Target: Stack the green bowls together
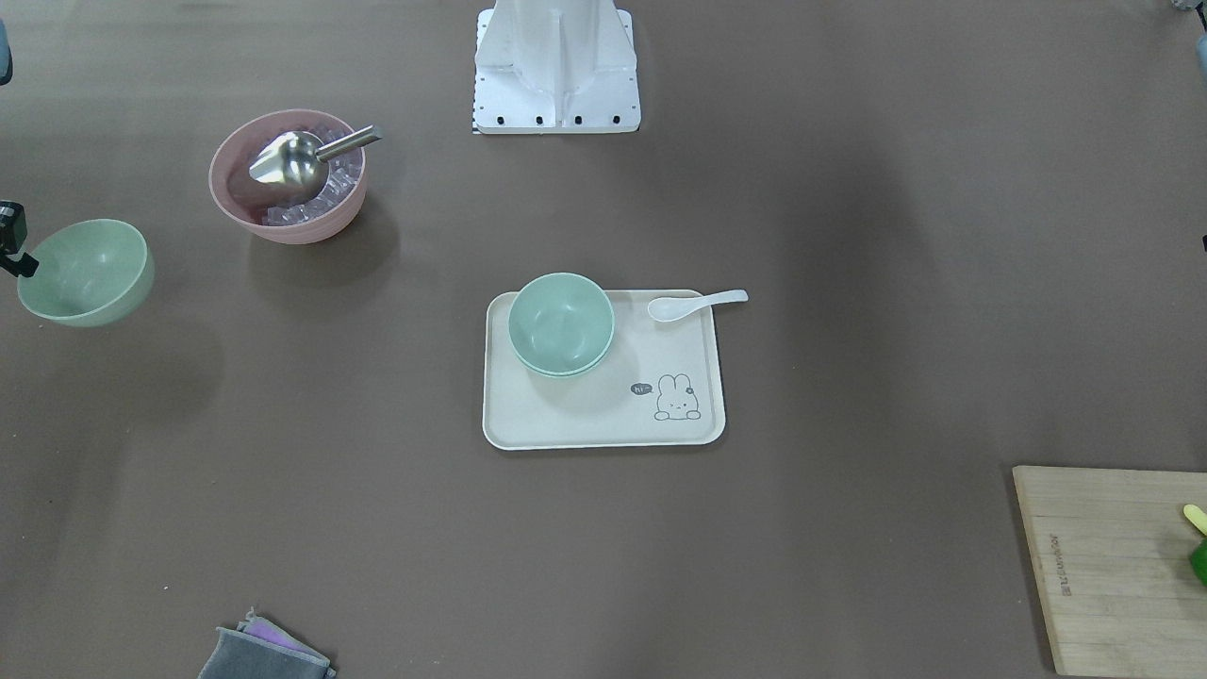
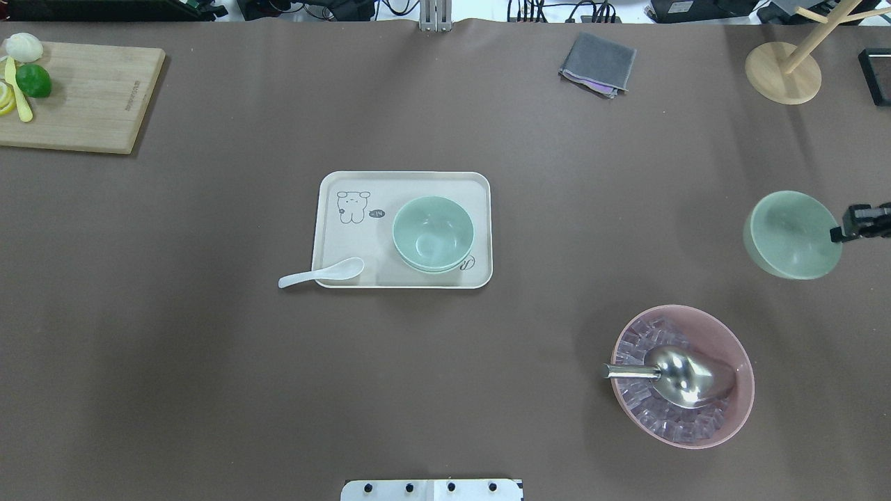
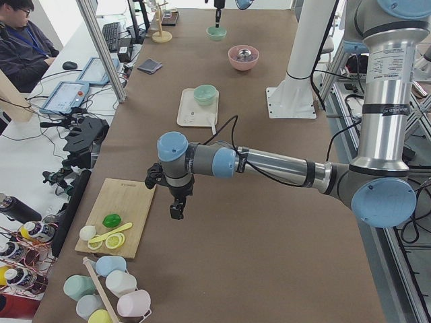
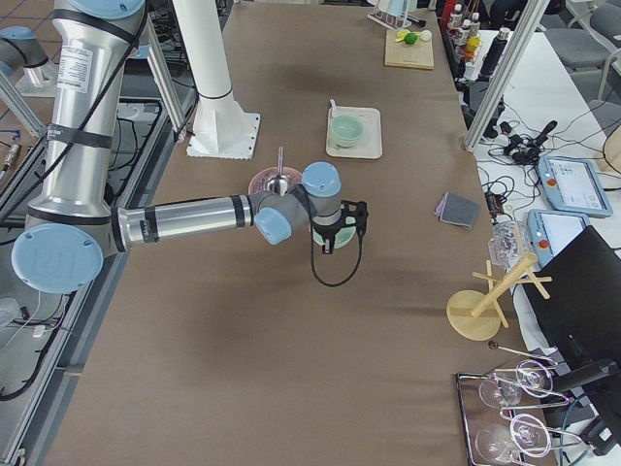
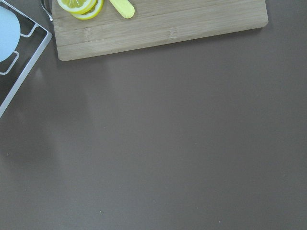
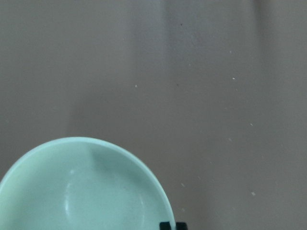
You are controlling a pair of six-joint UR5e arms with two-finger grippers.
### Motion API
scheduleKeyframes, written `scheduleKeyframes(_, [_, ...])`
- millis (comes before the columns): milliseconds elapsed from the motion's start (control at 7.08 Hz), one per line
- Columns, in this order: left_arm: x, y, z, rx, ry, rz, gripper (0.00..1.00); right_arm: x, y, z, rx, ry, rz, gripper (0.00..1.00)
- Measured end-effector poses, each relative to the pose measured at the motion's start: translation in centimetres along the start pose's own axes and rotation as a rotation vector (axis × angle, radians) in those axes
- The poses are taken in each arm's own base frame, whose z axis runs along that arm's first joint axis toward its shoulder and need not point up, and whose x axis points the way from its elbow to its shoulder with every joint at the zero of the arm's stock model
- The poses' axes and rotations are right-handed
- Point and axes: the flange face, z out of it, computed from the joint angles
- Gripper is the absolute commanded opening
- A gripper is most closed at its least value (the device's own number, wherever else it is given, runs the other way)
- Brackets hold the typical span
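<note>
Two green bowls (image 2: pixel 433 233) sit nested in each other on the cream tray (image 2: pixel 362 264) at mid-table; they also show in the front view (image 1: pixel 561 323). The third green bowl (image 2: pixel 792 234) hangs tilted above the table at the far right, and my right gripper (image 2: pixel 846 229) is shut on its rim. It also shows in the front view (image 1: pixel 85 272) and the right wrist view (image 6: pixel 81 187). My left gripper (image 3: pixel 176 210) hovers over bare table near the cutting board; I cannot tell whether it is open or shut.
A pink bowl (image 2: pixel 724 341) with ice and a metal scoop (image 2: pixel 679 376) stands close to the held bowl. A white spoon (image 2: pixel 321 273) rests on the tray's edge. A cutting board (image 2: pixel 76 97), a grey cloth (image 2: pixel 598 64) and a wooden stand (image 2: pixel 783 69) line the far edge.
</note>
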Motion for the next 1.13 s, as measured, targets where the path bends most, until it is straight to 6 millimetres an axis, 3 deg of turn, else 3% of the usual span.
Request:
scheduleKeyframes(283, [-0.4,1.0,0.6,-0.012,0.001,-0.009,0.98,-10.4,-7.2,-3.8,-0.004,0.009,0.054,0.0])
scheduleKeyframes(424, [-0.6,1.3,0.8,-0.017,0.002,-0.013,0.98,-17.4,-8.9,-4.7,-0.015,0.019,0.096,0.0])
scheduleKeyframes(565, [-0.8,1.4,1.0,-0.021,0.003,-0.017,0.98,-24.7,-8.5,-4.1,-0.023,0.034,0.13,0.0])
scheduleKeyframes(707, [-0.9,1.6,1.2,-0.026,0.004,-0.021,0.98,-31.1,-7.0,-2.8,-0.025,0.041,0.148,0.0])
scheduleKeyframes(989, [-1.5,2.7,2.0,-0.044,0.005,-0.035,0.98,-41.1,-3.8,0.2,-0.019,0.047,0.178,0.0])
scheduleKeyframes(1130, [-1.7,3.2,2.3,-0.051,0.006,-0.042,0.98,-44.6,-2.3,1.7,-0.008,0.054,0.199,0.0])
